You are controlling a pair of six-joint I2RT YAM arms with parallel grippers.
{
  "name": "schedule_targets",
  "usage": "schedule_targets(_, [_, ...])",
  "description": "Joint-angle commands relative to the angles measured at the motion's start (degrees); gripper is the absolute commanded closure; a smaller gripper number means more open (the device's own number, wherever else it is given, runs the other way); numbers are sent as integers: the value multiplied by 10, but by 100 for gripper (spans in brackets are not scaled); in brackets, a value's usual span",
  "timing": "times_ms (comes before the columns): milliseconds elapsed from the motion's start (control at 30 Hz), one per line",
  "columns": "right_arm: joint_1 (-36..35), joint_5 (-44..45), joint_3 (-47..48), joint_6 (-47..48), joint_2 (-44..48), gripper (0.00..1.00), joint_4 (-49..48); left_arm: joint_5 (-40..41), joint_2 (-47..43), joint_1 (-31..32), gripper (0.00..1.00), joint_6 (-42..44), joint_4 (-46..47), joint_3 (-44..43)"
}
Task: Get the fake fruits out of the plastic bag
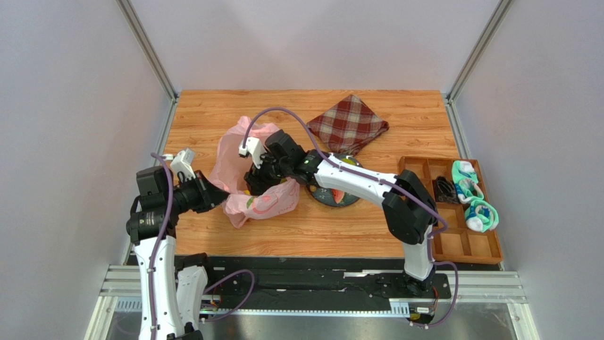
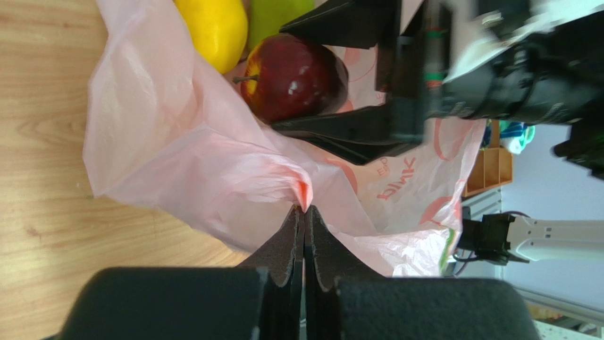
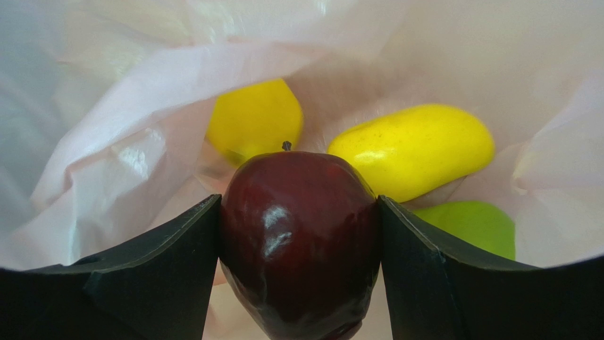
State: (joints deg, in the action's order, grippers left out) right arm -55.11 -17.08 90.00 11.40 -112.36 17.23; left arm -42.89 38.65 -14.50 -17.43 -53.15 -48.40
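Tabletop (image 1: 213, 117): wood, visible grain, low satin sheen. Bag (image 2: 170, 156): thin pink plastic film, translucent, crinkled, soft glare on the folds, red print. Apple (image 3: 298, 241): dark red plastic, high gloss, sharp white highlights. Long yellow fruit (image 3: 415, 149): smooth, satin, fine dark speckles. Yellow pear (image 3: 255, 117) and green fruit (image 3: 475, 223): smooth, glossy. Right hand (image 3: 298, 205): fingers (image 3: 142, 283) matt black, faintly grainy. Left hand (image 2: 303, 212): same matt black, rougher along the finger edges. Plaid cloth (image 1: 347, 124): woven, matt. Tray (image 1: 454, 244): brown, matt; wood or plastic, cannot tell. Socks (image 1: 473, 202): soft knit. Base rail (image 1: 489, 289): brushed metal.
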Motion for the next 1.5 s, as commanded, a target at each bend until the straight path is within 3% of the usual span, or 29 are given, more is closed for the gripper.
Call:
schedule_targets(0, [-47,116,-32,65,-44,70,-48,67,3,0,100,-11,-42,-11])
schedule_targets(33, [-60,126,-50,63,-45,55,-49,76,4,5,100,-6,-60,-9])
schedule_targets(133, [-67,137,-60,26,-41,38,-48,110,12,23,100,5,-86,-10])
schedule_targets(167, [-67,157,-61,20,-38,27,-49,109,13,26,100,6,-90,-12])
schedule_targets(233, [-60,169,-60,5,-18,19,-48,124,20,39,100,4,-96,-10])
schedule_targets(467, [-30,77,-46,-30,49,18,-14,119,50,47,100,-3,-79,2])
schedule_targets(633, [-15,40,-47,-68,38,19,-15,118,43,46,100,-5,-77,4])
schedule_targets(700, [-6,-33,-40,-61,22,19,-5,113,40,44,100,-4,-78,6])
schedule_targets(900, [3,60,-25,-122,-6,20,-32,78,27,37,100,13,-85,-1])
schedule_targets(1000, [13,22,-2,-137,-17,19,-30,37,20,38,100,37,-98,-17])
schedule_targets(1033, [14,-64,7,-99,-17,19,-21,27,17,38,100,46,-100,-20])
schedule_targets(1067, [14,-96,18,-74,-15,19,-4,19,15,38,100,49,-102,-26])
schedule_targets(1100, [5,-107,10,-46,-9,1,22,3,13,38,100,52,-100,-30])
schedule_targets(1267, [-39,19,-138,76,91,0,-21,-82,22,38,100,123,-123,-78])
schedule_targets(1333, [-45,26,-193,87,107,0,-19,-49,20,40,100,131,-158,-72])
schedule_targets(1467, [-41,49,-227,115,129,0,-12,30,3,71,100,86,-137,-26])
